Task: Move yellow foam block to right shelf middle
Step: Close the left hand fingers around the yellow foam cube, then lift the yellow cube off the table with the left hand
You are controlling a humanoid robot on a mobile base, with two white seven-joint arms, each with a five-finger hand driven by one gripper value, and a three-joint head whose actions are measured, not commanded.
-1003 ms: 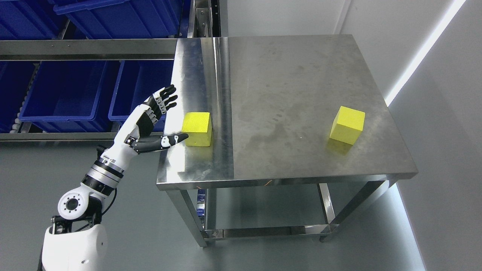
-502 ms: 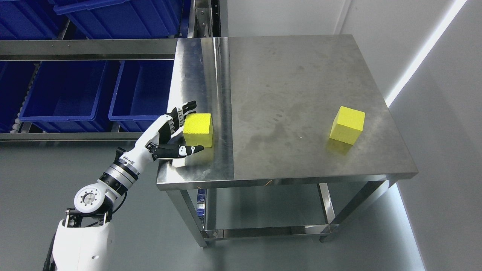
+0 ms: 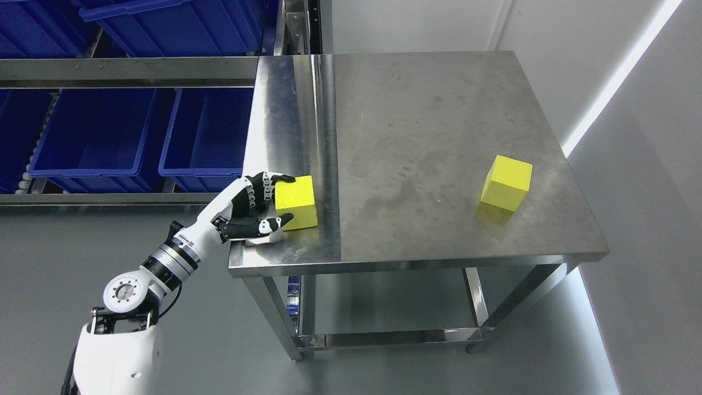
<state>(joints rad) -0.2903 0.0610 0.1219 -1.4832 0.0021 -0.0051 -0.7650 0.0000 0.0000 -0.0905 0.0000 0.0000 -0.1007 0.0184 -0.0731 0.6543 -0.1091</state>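
- The left hand (image 3: 260, 206) comes in from the lower left on a white arm (image 3: 181, 249) and sits at the near left corner of the steel table (image 3: 439, 137).
- Its black fingers (image 3: 262, 184) lie against the left face and far top edge of a yellow foam block (image 3: 296, 202), with the thumb (image 3: 258, 226) stretched along the block's near lower side.
- The fingers wrap the block from two sides and touch it; whether they press hard enough to carry it cannot be told, and the block's base rests on the tabletop.
- This block stands near the table's left edge, just left of the bright seam that runs from near to far across the metal top.
- A second yellow foam block (image 3: 506, 182) stands well apart on the right side of the table, near the right edge, turned slightly, with nothing touching it.
- The tabletop between the two blocks shows dull smudges and stains.
- To the left of the table is a metal rack (image 3: 126, 71) holding dark blue plastic bins (image 3: 98, 137), one row at the level of the hand and another higher, at the far top of the view.
- Under the table, a lower steel crossbar (image 3: 384, 337) joins the legs above a grey floor (image 3: 219, 351).
- A pale wall (image 3: 647, 164) with a bright slanted strip of light runs along the right.
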